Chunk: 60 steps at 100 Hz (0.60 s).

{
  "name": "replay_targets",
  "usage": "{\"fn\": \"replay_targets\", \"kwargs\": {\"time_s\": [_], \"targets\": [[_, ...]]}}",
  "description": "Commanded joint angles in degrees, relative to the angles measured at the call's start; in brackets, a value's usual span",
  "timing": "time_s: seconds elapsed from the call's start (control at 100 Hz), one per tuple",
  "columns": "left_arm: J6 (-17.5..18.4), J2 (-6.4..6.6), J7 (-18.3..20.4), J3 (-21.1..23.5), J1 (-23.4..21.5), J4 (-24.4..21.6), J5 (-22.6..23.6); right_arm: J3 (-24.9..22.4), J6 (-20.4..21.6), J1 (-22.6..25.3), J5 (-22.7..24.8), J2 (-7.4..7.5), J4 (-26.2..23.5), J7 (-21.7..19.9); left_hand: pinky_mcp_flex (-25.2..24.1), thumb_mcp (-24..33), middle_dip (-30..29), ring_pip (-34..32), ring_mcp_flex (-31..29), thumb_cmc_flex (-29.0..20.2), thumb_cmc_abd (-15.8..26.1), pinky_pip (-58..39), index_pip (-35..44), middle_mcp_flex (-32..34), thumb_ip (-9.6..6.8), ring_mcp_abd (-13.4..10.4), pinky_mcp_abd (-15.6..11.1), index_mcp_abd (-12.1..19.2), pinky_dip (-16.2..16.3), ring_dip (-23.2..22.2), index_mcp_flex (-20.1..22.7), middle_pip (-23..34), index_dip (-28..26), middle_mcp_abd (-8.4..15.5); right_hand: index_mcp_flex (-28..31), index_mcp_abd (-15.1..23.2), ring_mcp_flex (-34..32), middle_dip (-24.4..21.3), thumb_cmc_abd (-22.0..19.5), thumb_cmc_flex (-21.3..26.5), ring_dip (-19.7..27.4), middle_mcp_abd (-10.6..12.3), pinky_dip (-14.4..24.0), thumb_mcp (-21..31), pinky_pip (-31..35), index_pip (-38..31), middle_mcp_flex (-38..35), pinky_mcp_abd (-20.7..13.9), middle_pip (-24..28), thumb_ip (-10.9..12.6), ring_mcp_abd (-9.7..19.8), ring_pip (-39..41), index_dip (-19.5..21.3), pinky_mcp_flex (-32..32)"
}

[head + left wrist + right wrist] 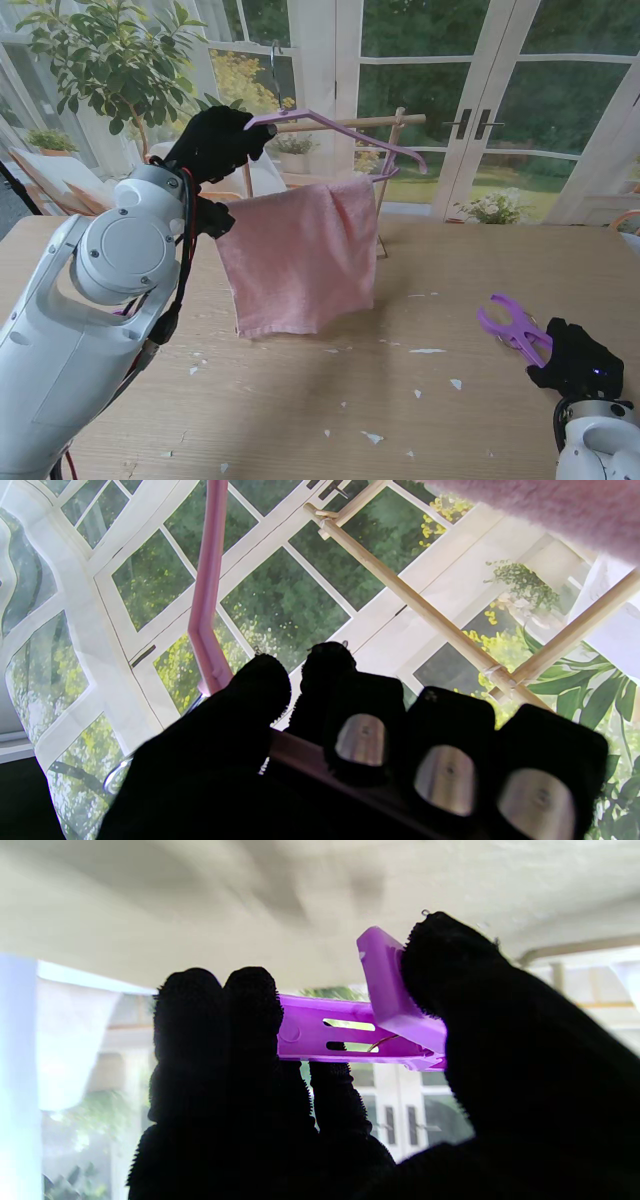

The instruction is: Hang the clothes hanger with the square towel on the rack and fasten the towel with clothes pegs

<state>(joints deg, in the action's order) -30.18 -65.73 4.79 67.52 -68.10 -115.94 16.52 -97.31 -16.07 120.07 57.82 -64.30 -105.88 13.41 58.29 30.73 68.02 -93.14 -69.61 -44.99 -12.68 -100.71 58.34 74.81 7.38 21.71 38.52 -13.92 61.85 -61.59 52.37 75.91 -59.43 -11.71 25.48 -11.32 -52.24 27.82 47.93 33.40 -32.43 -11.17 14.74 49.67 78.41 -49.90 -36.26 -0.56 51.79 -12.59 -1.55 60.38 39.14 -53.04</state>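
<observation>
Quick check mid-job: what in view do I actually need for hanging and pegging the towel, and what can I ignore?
Needed:
- hanger, held by left hand
- pink towel draped on it
- wooden rack behind
- purple peg, held by right hand

Ignore:
- white scraps on the table
- potted plant
- glass doors

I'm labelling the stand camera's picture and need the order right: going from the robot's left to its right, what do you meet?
Potted plant → left hand gripping the hanger → pink towel → rack post → purple peg → right hand.
</observation>
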Motion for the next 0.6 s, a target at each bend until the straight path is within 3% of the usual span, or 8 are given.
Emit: {"fn": "replay_targets", "kwargs": {"time_s": [0.0, 0.29, 0.59], "targets": [[-0.6, -0.39, 0.5, -0.2, 0.4, -0.2, 0.2, 0.0, 1.3, 0.8, 0.7, -0.38, -2.9, 0.4, 2.2, 0.5, 0.2, -4.1, -2.6, 1.2, 1.6, -12.0, -0.1, 2.4, -1.7, -0.6, 1.5, -2.3, 0.4, 0.4, 1.8, 1.0, 0.0, 0.4, 4.2, 8.4, -2.8, 3.1, -6.4, 11.4, 0.1, 4.7, 23.9, 14.4, 0.9, -10.6, -7.7, -4.2, 6.8, 2.6, -4.5, 2.8, 1.3, -0.2], [-3.0, -1.0, -0.9, -2.0, 1.5, 0.2, 0.5, 0.5, 7.1, 1.3, 4.1, -0.21, -10.6, 1.9, 2.2, 0.2, 0.1, -4.2, -2.6, 1.0, 1.8, -12.1, -0.1, 2.5, -1.68, -0.7, 1.5, -2.4, 0.5, 0.5, 1.8, 1.0, 0.0, 0.6, 4.4, 8.4, -3.1, 3.2, -6.5, 11.6, -0.1, 4.7, 23.9, 14.3, 1.4, -10.8, -8.0, -4.3, 6.7, 2.7, -4.5, 2.9, 1.4, -0.6], [-5.7, -1.64, -1.8, -4.6, 3.3, 1.2, 0.5, 4.5, 10.9, -3.1, 8.5, 0.61, -14.1, 2.2, 2.3, -0.2, 0.0, -4.4, -2.7, 0.7, 2.0, -12.2, 0.0, 2.6, -1.7, -1.1, 1.4, -2.5, 0.5, 0.7, 1.8, 1.0, -0.1, 0.8, 4.6, 8.4, -3.5, 3.5, -6.3, 11.6, -0.3, 4.8, 23.9, 14.4, 1.6, -10.9, -8.3, -4.5, 6.6, 2.9, -4.3, 3.0, 1.5, -0.9]]}}
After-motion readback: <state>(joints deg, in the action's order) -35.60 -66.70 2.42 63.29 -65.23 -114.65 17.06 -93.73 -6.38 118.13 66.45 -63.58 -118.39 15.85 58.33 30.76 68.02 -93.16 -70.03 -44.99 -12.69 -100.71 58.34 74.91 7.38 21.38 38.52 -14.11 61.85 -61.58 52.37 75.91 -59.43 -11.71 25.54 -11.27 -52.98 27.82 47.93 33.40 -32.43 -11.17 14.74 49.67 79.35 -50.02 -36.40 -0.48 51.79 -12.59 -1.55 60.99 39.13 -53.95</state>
